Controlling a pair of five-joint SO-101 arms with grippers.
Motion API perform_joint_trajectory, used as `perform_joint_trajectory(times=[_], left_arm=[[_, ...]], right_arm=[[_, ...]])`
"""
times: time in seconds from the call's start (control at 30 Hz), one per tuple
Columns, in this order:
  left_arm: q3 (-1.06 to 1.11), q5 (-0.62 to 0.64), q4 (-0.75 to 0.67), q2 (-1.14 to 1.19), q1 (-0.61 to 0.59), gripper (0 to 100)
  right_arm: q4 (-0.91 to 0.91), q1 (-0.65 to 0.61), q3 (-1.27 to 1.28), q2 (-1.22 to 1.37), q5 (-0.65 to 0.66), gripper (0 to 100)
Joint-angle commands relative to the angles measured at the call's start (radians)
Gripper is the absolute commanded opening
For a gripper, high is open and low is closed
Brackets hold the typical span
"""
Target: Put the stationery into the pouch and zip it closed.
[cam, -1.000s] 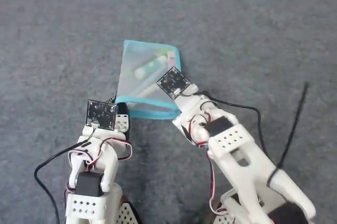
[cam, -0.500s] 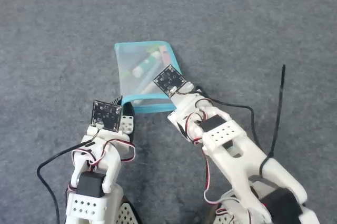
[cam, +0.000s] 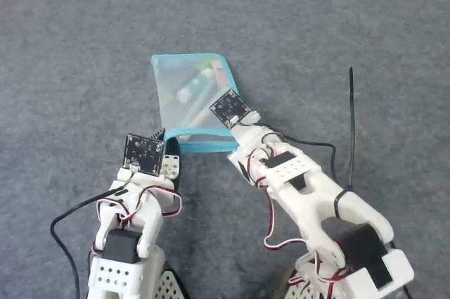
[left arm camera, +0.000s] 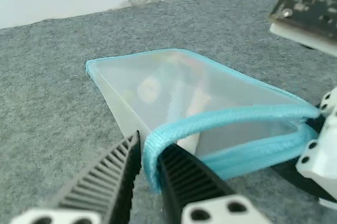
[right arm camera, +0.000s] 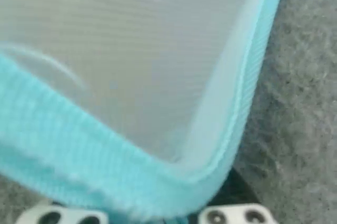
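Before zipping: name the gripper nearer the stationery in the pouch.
Left. The left gripper holds the pouch corner beside the stationery; the right gripper is closing on the opposite corner, farther off.

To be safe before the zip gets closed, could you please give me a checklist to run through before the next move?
1. Stationery inside the pouch: ok.
2. Left gripper, jaws clamped on the corner of the zip edge: ok.
3. Right gripper at the far end of that edge: ok.
4. Right gripper's hold on that edge: cannot tell.
5. Zip closed: not ok, the mouth gapes.
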Motion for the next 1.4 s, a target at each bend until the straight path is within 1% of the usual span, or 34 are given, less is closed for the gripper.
perform_joint_trajectory(times=[0.0,0.17,0.27,0.4,0.5,0.63,0.7,0.8,0.87,0.93,1.1,1.23,1.37], left_arm=[[-0.021,-0.017,-0.009,-0.026,0.009,1],[-0.022,-0.017,-0.009,-0.026,0.009,1],[-0.021,-0.017,-0.009,-0.026,0.008,1],[-0.021,-0.018,-0.009,-0.026,0.009,1],[-0.019,-0.018,-0.008,-0.026,0.008,1],[-0.019,-0.02,-0.009,-0.026,0.009,1],[-0.018,-0.035,-0.009,-0.026,0.011,1],[-0.013,-0.058,-0.009,-0.026,0.011,1],[-0.015,-0.06,-0.008,-0.026,0.012,1],[-0.016,-0.061,-0.005,-0.025,0.026,1],[-0.028,-0.084,0.04,-0.021,0.109,1],[-0.033,-0.086,0.054,-0.021,0.12,1],[-0.031,-0.087,0.055,-0.02,0.124,1]], right_arm=[[0.099,0.053,-0.057,-0.165,-0.012,0.8],[0.318,0.107,-0.049,-0.41,-0.012,0.6],[0.464,0.122,-0.049,-0.501,-0.012,0.6],[0.556,0.105,-0.051,-0.564,-0.006,0.6],[0.613,0.068,-0.069,-0.619,0.014,0.6],[0.742,0.01,-0.126,-0.743,0.06,0.6],[0.796,-0.042,-0.167,-0.811,0.087,0.6],[0.862,-0.154,-0.235,-0.866,0.098,0.6],[0.88,-0.217,-0.262,-0.858,0.103,0.6],[0.88,-0.252,-0.275,-0.831,0.132,0.6],[0.877,-0.314,-0.393,-0.743,0.147,0.6],[0.894,-0.369,-0.463,-0.697,0.15,0.6],[0.914,-0.43,-0.482,-0.69,0.152,0.6]])
